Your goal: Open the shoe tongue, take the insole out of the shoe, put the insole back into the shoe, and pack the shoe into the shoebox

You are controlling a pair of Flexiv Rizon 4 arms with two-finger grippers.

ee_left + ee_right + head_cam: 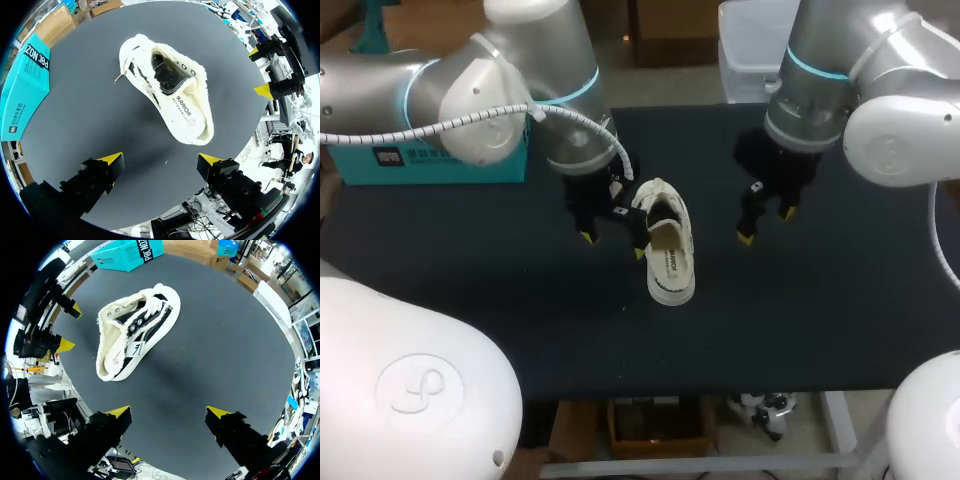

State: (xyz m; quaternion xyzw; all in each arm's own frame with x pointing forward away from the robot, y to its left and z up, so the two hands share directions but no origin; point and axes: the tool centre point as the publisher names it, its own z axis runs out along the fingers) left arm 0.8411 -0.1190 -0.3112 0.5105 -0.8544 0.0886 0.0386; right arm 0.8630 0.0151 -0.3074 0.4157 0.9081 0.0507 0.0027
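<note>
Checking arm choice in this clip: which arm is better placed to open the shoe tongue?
Left, likely: the left gripper hangs open close beside the shoe; the right gripper hangs open farther off.

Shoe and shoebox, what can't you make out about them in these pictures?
- Insole: its heel end shows inside the shoe in the left wrist view, but the toe end is hidden, so I cannot tell whether the insole lies flat there.
- Shoebox: my left arm covers much of it in the head view, and both wrist views cut it off at the rim. I cannot tell whether its lid is open or shut.
</note>
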